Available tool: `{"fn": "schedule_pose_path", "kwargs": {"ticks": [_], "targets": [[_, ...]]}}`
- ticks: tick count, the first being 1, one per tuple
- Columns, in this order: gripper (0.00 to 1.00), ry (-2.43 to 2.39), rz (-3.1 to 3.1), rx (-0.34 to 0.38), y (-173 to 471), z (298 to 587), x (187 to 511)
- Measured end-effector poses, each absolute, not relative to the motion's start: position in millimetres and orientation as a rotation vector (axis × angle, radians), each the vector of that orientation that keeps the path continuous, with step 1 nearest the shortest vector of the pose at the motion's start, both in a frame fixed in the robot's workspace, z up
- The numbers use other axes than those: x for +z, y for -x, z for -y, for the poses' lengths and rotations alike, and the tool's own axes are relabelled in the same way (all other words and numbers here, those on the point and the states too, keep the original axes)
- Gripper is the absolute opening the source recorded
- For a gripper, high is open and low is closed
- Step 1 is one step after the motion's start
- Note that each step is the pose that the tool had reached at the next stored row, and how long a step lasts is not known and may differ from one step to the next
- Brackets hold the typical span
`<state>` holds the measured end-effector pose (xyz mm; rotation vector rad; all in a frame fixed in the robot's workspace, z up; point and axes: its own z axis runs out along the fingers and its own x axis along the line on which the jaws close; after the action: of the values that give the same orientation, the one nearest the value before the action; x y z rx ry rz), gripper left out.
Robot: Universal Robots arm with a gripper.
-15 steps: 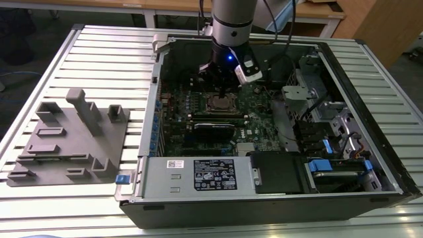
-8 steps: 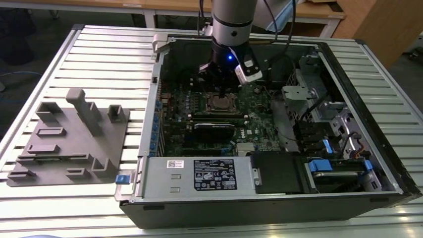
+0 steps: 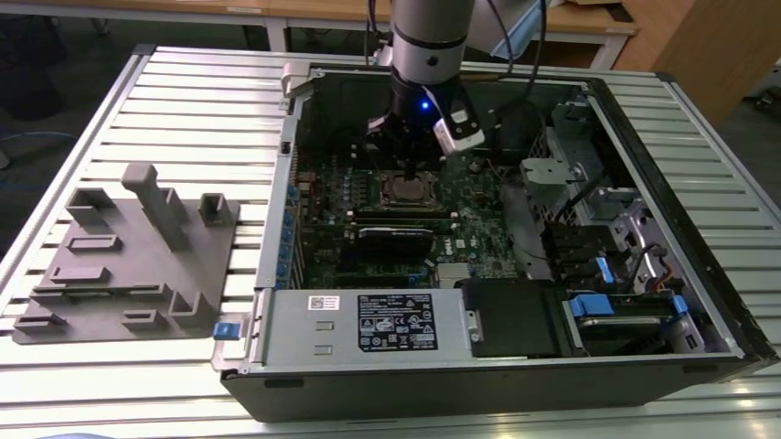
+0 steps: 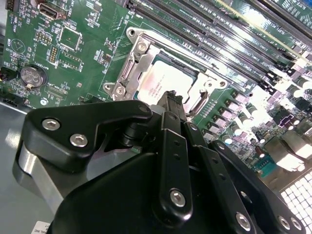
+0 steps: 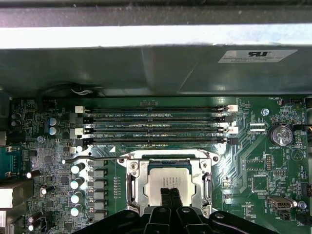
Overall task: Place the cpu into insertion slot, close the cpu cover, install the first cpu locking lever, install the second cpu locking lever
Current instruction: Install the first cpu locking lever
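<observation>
Open computer case (image 3: 283, 274) is laid flat on a slatted metal table (image 3: 183, 91). A grey moulded fixture (image 3: 134, 247) is set on the table to the exterior view's left of the case, apart from it.

The arm is lowered into the case. The gripper (image 3: 409, 163) is held directly over the insertion slot (image 3: 380, 176) on the green circuit board (image 3: 476, 229).

The cpu (image 5: 168, 176) is seated in the insertion slot (image 5: 132, 170), silver-grey top upward and level. The same is seen in the second wrist view: cpu (image 4: 160, 80), slot rim (image 4: 119, 90).

The cpu cover (image 5: 142, 184) is seen lying flat as a silvery frame around the chip, with the chip showing through its window. In the second wrist view the cover (image 4: 139, 68) looks flat as well.

The gripper (image 5: 170, 191) is seen with its two black fingers (image 5: 165, 197) pressed together, nothing pinched between them. The tips are placed at the edge of the chip; actual contact cannot be told. In the second wrist view the gripper (image 4: 171, 97) is at that same edge.

A thin metal rod (image 5: 92, 159) is noted beside the slot, running along the board; whether it is latched cannot be told.

Also noted: four long black memory slots (image 5: 153, 124) just beyond the slot, a coin battery (image 5: 280, 134) well apart from it, and a long black card (image 3: 393, 240) near the slot in the exterior view.
</observation>
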<state>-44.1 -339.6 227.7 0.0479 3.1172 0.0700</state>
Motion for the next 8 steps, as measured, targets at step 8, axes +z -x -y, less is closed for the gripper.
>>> {"fn": "schedule_pose_path", "kwargs": {"ticks": [8], "targets": [[0.11,-0.048,-3.117,0.070,44.0,339.5,232.8]]}}
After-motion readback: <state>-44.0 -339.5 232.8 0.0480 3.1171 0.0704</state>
